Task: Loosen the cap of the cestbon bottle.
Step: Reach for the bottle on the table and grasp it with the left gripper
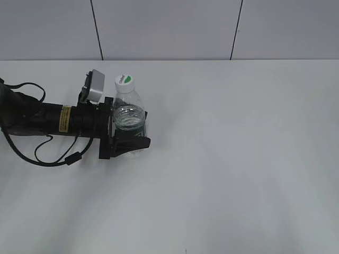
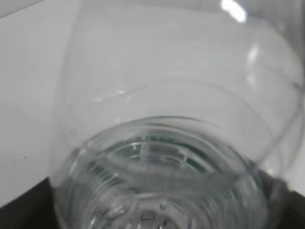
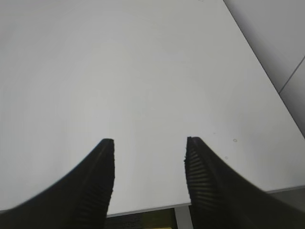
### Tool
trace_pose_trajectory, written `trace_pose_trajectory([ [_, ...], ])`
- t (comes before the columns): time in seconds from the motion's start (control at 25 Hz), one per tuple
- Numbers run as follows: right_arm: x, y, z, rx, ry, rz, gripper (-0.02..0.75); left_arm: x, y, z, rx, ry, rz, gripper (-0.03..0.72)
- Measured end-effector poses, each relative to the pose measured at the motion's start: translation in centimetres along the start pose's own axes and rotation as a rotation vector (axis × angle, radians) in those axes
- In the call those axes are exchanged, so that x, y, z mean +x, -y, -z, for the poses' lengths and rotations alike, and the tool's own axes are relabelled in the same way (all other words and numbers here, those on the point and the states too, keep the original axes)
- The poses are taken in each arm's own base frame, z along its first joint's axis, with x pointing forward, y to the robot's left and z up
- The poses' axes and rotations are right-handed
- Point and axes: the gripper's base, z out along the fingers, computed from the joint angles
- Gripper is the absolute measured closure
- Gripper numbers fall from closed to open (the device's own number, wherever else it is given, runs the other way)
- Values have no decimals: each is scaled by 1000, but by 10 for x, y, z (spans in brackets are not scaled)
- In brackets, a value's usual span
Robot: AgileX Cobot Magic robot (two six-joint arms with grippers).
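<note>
White tabletop [image 1: 238, 159], bottle [image 1: 128, 114] upright at about 10 o'clock, left claw [image 1: 130, 138] closing round its body. Cap [image 1: 125, 82] points straight up; right claw [image 3: 150, 167] half open, empty, somewhere off-frame.

You're looking at a plain white table [image 1: 238, 174] that fills most of the exterior view, matte and evenly lit, with only soft pale streaks of reflection toward the near edge. Behind it there's a light grey panelled wall [image 1: 169, 29], split by two thin dark seams [image 1: 96, 29] that lean slightly. From the right wrist view you get the table's far edge [image 3: 248, 47] running diagonally, with the same grey wall [image 3: 281, 38] past it and one dark seam there too. Lighting's flat, no hard shadows anywhere.
</note>
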Motion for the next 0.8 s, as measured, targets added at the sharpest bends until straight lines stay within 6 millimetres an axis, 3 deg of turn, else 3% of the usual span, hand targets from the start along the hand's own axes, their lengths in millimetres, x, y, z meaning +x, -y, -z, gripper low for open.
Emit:
trace_pose_trajectory([
  [0.8, 0, 0, 0, 0, 0, 0, 365, 2, 3, 0, 33, -21, -13, 106],
])
